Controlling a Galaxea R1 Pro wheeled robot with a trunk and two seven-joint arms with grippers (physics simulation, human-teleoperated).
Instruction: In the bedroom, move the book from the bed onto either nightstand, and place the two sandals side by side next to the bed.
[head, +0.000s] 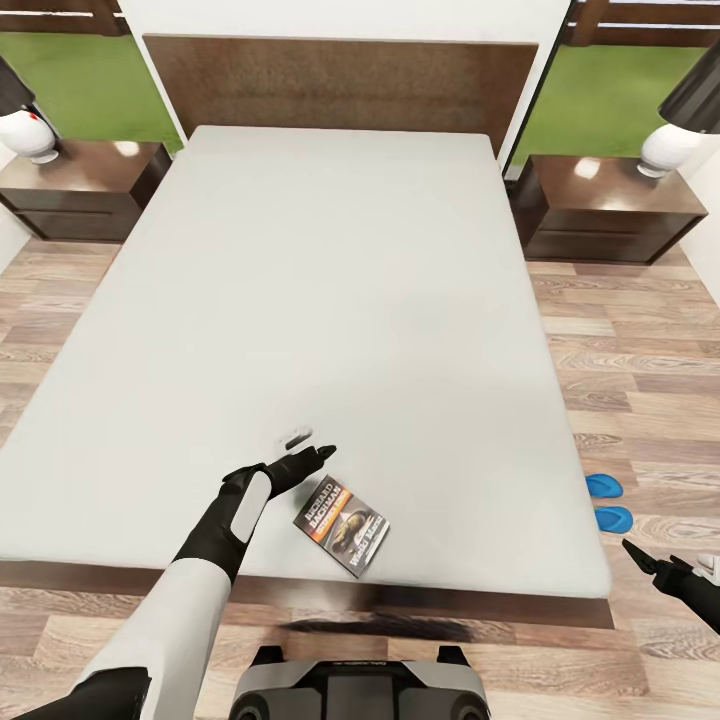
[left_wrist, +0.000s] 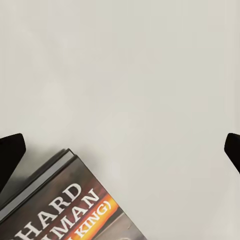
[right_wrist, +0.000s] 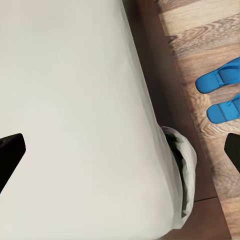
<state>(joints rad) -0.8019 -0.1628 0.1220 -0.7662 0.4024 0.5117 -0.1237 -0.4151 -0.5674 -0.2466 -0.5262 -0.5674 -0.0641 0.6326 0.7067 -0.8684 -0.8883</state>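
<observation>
**Left Claw Positioned Over Book: Pre-Grasp Status**

Left claw hovers over the bed with its fingers spread apart and nothing between them; the left wrist view shows both dark fingertips wide of each other over bare mattress. The book lies flat on the mattress just beside this claw, on the side toward the foot of the bed, near the foot edge. Its long axis runs diagonally across the bed, so the wrist probably needs rotating before the fingers can straddle the narrow dimension.

Right claw hangs off the bed's right foot corner, also spread and empty. It is well apart from the book; the left arm is clearly nearer.

The two sandals already lie close together on the floor next to the bed's right side. Either nightstand stands at the headboard end, far from the book.
</observation>
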